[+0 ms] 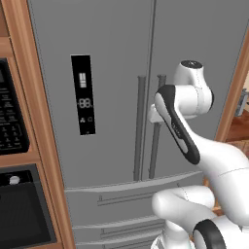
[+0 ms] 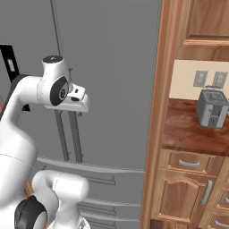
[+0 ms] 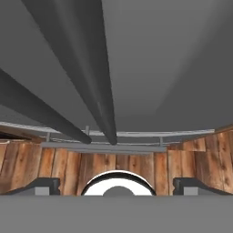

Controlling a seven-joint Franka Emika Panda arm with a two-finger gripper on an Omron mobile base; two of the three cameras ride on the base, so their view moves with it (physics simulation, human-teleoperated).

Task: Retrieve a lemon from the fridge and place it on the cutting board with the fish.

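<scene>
— Our gripper [image 3: 116, 186] sits right at the fridge [image 1: 112, 97], fingertips [image 3: 43, 185] spread wide apart, and we see nothing between them.
— Touching the right door handle [image 3: 86, 68]?
— We can't tell; both fridge doors look closed.

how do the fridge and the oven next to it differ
The fridge is grey steel with two tall doors and long vertical handles; the oven is black and set into wood cabinetry. The fridge carries a narrow black display panel on its left door, while the oven has a button panel above it. Both are shut.
</scene>
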